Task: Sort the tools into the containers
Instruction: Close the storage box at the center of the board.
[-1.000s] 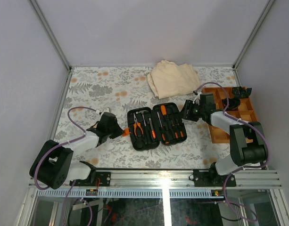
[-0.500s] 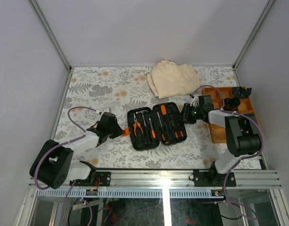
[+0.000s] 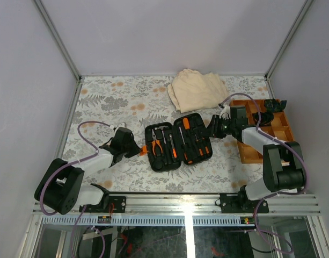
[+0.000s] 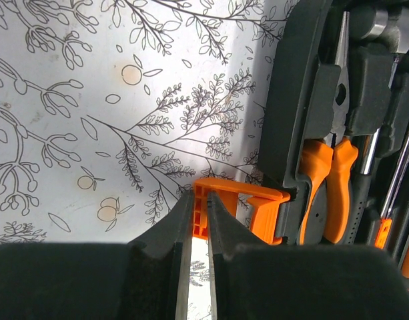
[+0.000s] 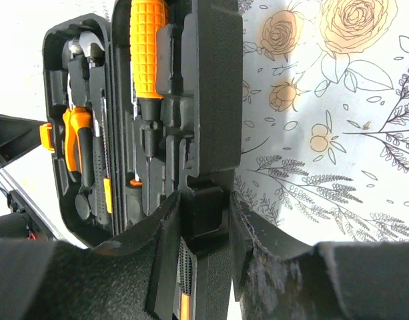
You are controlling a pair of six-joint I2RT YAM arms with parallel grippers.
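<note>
Tool case (image 3: 165, 166) is lying open in the middle of the table cover (image 3: 110, 102), which is the biggest thing I've got on screen: a pale, smooth sheet printed with grey ferns and orange blossoms. Next down is the beige cloth (image 3: 198, 88), soft and rumpled, bunched at the far edge, apart from the case. Then the wooden tray (image 3: 249, 154) over on the right, rectangular with dividers, with the right arm reaching across it.

The case itself is black hard plastic, rectangular with rounded corners, two hinged halves full of moulded slots. The tools (image 3: 180, 141) sit in those slots. The pliers (image 4: 327, 180), with glossy orange handles and grey metal jaws, are in the left half. The screwdrivers (image 3: 194, 142) are in the right half, and the fat screwdriver (image 5: 147, 40) has a chunky knurled orange handle.

Smallest bit is the orange latch (image 4: 241, 200), a thin plastic tab sticking out of the case's left edge. My left gripper (image 4: 199, 203) is clamped tight on the outer end of that tab, fingers nearly meeting with only the tab between them. My right gripper (image 5: 204, 200) straddles the outer wall of the right half, one finger on the inside of the rim and one outside over the table cover. The wall fills nearly all the gap, but I can't tell from the wrist cam whether it's actually pinching or just hugging it
</note>
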